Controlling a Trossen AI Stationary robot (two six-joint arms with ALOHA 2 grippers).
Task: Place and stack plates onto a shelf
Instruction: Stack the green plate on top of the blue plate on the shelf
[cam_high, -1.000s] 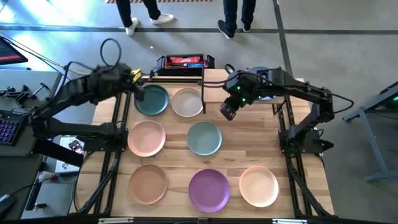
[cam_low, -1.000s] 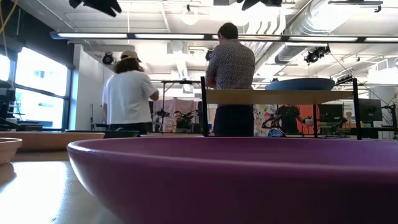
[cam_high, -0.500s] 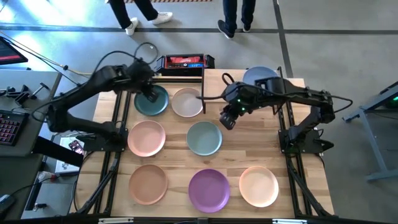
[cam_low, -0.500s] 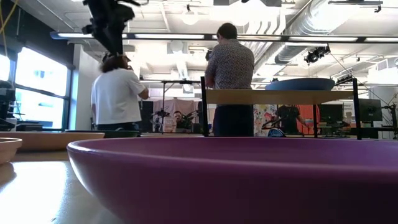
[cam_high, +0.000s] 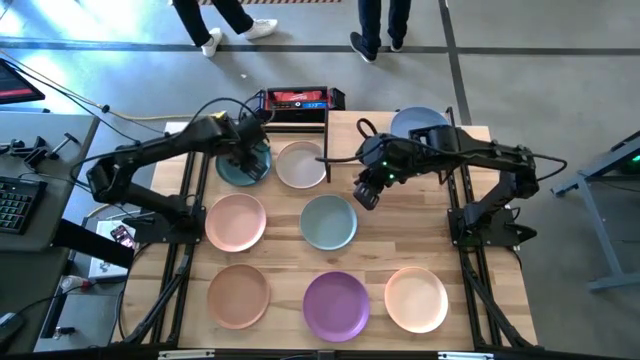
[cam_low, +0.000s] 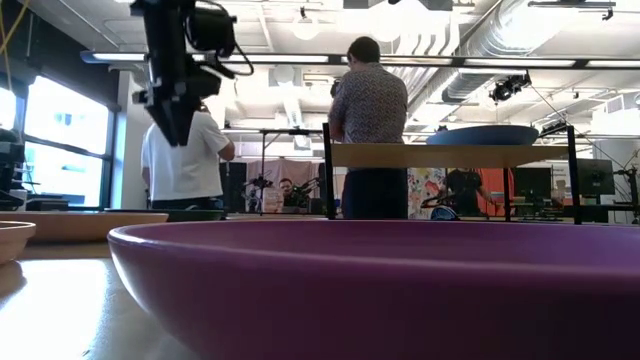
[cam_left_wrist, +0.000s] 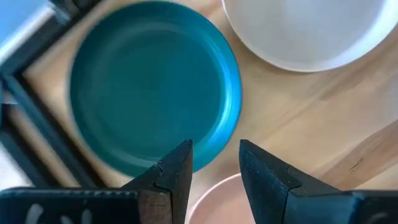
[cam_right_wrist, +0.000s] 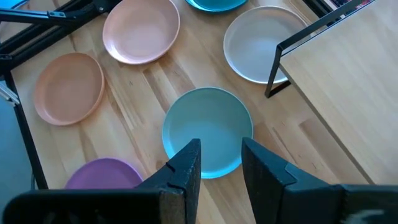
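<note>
My left gripper (cam_high: 250, 160) hangs open over the dark teal plate (cam_high: 240, 163) at the table's far left, fingers pointing down. In the left wrist view the gripper (cam_left_wrist: 214, 167) frames the teal plate's rim (cam_left_wrist: 211, 146) without touching it. In the low view the left gripper (cam_low: 170, 125) is well above the table. My right gripper (cam_high: 366, 190) waits open in the air above the sage green plate (cam_right_wrist: 208, 130). A blue plate (cam_high: 418, 122) lies on the shelf (cam_high: 385, 140). Beige (cam_high: 302, 165), pink (cam_high: 236, 221), tan (cam_high: 238, 295), purple (cam_high: 337, 305) and peach (cam_high: 416, 298) plates lie flat on the table.
The shelf's black leg (cam_right_wrist: 277, 68) stands beside the beige plate (cam_right_wrist: 258, 43). A red and black box (cam_high: 295, 100) sits at the far edge. People stand beyond the table (cam_low: 370, 130). The purple plate's rim (cam_low: 370, 290) fills the low view's foreground.
My left gripper has come down and a little toward the table's right and near side, tipping from a shallow slant to point steeply down over the dark teal plate. It stays open. My right arm has swung slightly, uncovering the blue plate on the shelf.
</note>
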